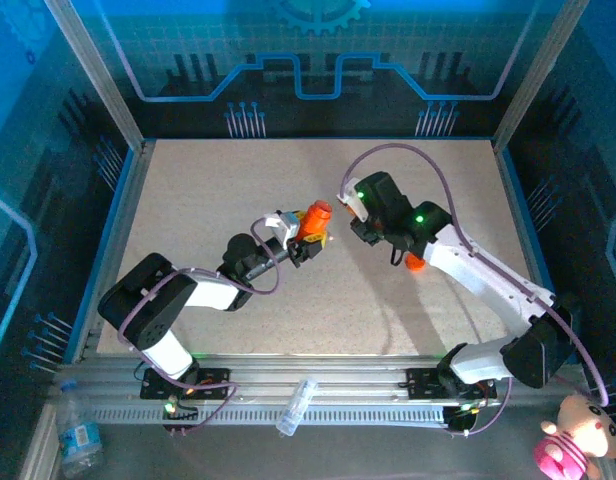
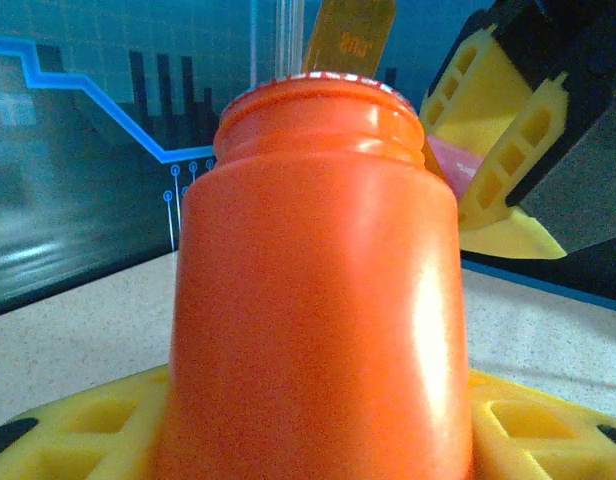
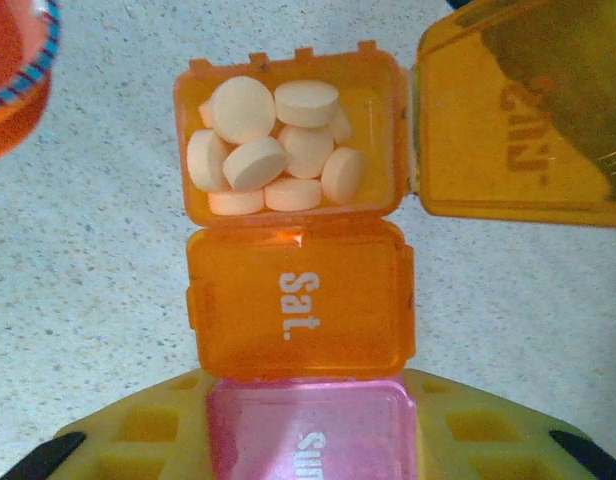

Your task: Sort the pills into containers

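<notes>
Fingers [image 3: 128, 435] of the right gripper [image 3: 308, 455] pinch the pink end box [image 3: 308, 405] of the containers [image 3: 293, 250], a strip of small joined boxes held above the table. Next along is a closed orange box [image 3: 338, 310] marked Sat. Beyond it is an open box [image 3: 380, 100] with its lid [image 3: 508, 120] swung aside and pills [image 3: 273, 140] heaped inside.

I judge the strip to be light, hard, thin-walled and smooth. Held by one end it could twist, and any tilt would spill the loose pills. The surest hold is across the side walls of a closed box, level and clear of the flimsy hinged lids.

Just past the open box is the mouth of the orange bottle [image 2: 318, 300], uncapped and clamped near its base by the left gripper [image 1: 300, 245]. The bottle looks stiff but slick.

Under both lies a pale speckled table [image 1: 188, 200], flat and matte. Farther back stand metal posts [image 1: 93, 70] and a blue wall panel [image 1: 308, 60] with line patterns.
</notes>
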### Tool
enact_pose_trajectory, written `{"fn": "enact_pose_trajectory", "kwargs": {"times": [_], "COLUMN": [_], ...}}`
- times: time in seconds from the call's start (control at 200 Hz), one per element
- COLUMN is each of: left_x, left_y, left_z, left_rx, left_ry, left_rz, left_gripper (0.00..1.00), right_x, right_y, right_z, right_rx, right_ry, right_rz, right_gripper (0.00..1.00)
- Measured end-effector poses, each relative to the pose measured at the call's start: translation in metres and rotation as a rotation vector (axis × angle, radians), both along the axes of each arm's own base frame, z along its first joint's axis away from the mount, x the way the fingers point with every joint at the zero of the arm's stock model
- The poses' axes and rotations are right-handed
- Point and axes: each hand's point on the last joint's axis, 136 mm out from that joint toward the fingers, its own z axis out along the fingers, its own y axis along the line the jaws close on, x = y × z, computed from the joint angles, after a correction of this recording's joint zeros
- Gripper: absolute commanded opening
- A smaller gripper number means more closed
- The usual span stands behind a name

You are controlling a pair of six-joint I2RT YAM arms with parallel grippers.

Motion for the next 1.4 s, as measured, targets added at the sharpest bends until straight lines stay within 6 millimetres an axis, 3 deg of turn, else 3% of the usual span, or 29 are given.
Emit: {"fn": "enact_pose_trajectory", "kwargs": {"times": [0.265, 0.645, 0.976, 1.086, 1.161, 1.301, 1.401], "left_x": [-0.002, -0.007, -0.009, -0.012, -0.014, -0.016, -0.016], "left_y": [0.011, 0.035, 0.049, 0.054, 0.056, 0.058, 0.059], "left_z": [0.02, 0.035, 0.052, 0.06, 0.063, 0.065, 0.061], "left_rx": [-0.031, -0.067, -0.096, -0.104, -0.105, -0.106, -0.093], "left_ry": [-0.038, -0.066, -0.088, -0.098, -0.098, -0.098, -0.086], "left_rz": [0.043, 0.139, 0.198, 0.211, 0.217, 0.222, 0.223], "left_gripper": [0.0, 0.0, 0.0, 0.0, 0.0, 0.0, 0.0], "right_x": [-0.001, -0.021, -0.027, -0.026, -0.023, -0.014, -0.01], "right_y": [0.006, 0.023, 0.055, 0.064, 0.067, 0.074, 0.076], "right_z": [-0.013, -0.113, -0.182, -0.196, -0.201, -0.204, -0.202], "right_rx": [0.124, 0.151, 0.115, 0.107, 0.108, 0.113, 0.12], "right_ry": [0.072, 0.305, 0.466, 0.501, 0.51, 0.511, 0.506], "right_rz": [-0.011, 0.018, 0.045, 0.053, 0.051, 0.045, 0.041], "right_gripper": [0.05, 0.05, 0.06, 0.08, 0.19, 0.6, 0.72]}}
